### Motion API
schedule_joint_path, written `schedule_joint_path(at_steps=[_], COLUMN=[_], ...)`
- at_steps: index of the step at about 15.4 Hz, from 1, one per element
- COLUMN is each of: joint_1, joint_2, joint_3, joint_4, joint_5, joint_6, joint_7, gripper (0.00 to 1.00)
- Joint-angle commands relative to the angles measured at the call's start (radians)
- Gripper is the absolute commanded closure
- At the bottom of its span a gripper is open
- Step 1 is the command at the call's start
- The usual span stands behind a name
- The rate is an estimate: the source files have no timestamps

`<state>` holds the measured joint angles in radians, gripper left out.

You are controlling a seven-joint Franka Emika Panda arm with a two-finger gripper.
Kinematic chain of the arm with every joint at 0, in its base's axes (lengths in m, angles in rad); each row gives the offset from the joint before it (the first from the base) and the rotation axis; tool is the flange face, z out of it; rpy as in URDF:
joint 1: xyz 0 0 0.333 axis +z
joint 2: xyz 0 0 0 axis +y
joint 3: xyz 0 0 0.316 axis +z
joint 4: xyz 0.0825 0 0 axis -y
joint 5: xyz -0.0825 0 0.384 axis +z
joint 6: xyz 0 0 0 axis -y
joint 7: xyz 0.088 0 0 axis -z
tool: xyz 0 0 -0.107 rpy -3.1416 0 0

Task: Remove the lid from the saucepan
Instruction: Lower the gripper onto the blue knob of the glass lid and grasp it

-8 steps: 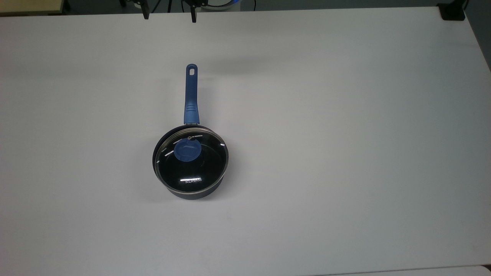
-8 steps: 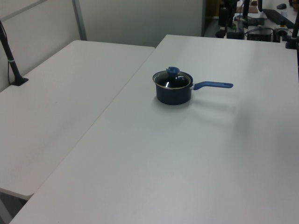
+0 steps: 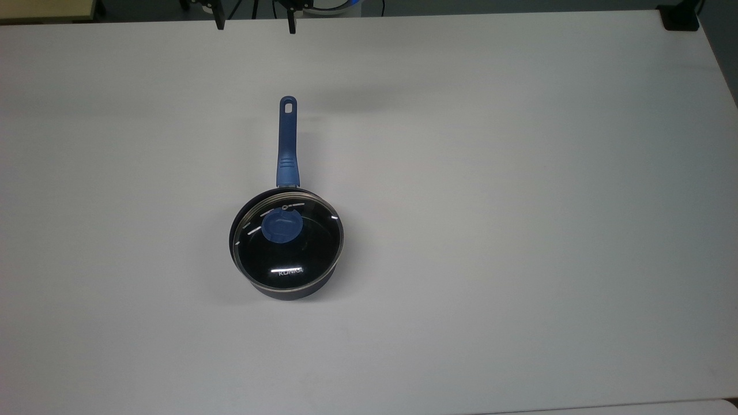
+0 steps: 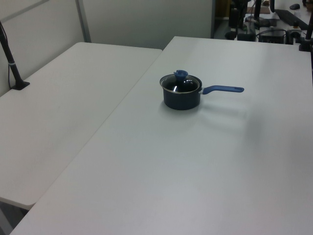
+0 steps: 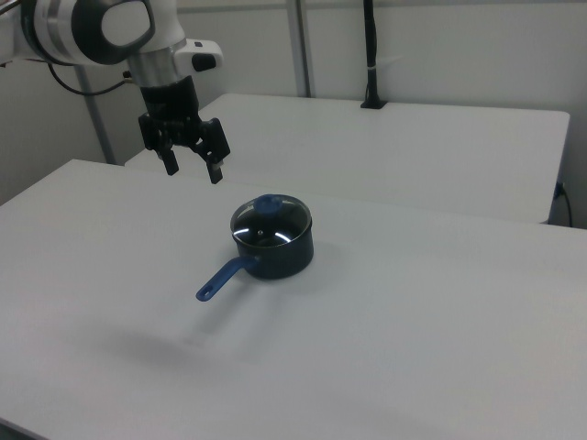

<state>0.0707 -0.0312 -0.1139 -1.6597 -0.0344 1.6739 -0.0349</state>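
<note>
Take the saucepan point(image 5: 272, 249) as your landmark: it sits upright on the white table point(image 5: 440, 321), and in the right view it is nearer the camera than anything else on the table. From its body the long blue handle point(image 5: 223, 278) runs toward the right view's lower left, lying low over the tabletop, with the hole at its far tip. In the top view that same handle point(image 3: 287, 141) points straight up the picture from the pan's rim. On the saucepan you see the lid point(image 5: 270, 223) seated flat on the rim, clear glass with a thin metal edge, so the dark inside shows through it. The blue knob point(image 5: 268, 204) stands at the lid's centre; in the top view the knob point(image 3: 281, 225) appears shifted toward the handle side, and white lettering sits on the glass at the side away from the handle. Beyond the saucepan, up and toward the right view's left, your gripper point(image 5: 193, 171) hangs in the air, well apart from the lid and touching nothing. Its two black fingers point(image 5: 170, 163) point downward with a wide gap between them and nothing in it. Farther back behind the saucepan stands a second white table point(image 5: 440, 147), with a black post point(image 5: 371, 55) rising from its far edge.
</note>
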Motion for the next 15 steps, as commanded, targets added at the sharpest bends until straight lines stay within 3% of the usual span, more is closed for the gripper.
schedule_joint_path(at_steps=[1, 15], joint_1=[-0.012, -0.020], joint_2=[-0.010, -0.012], joint_3=[0.010, 0.003], joint_4=[-0.022, -0.020], joint_5=[0.025, 0.050], joint_6=[0.027, 0.029], joint_7=[-0.022, -0.025], gripper=[0.00, 0.00])
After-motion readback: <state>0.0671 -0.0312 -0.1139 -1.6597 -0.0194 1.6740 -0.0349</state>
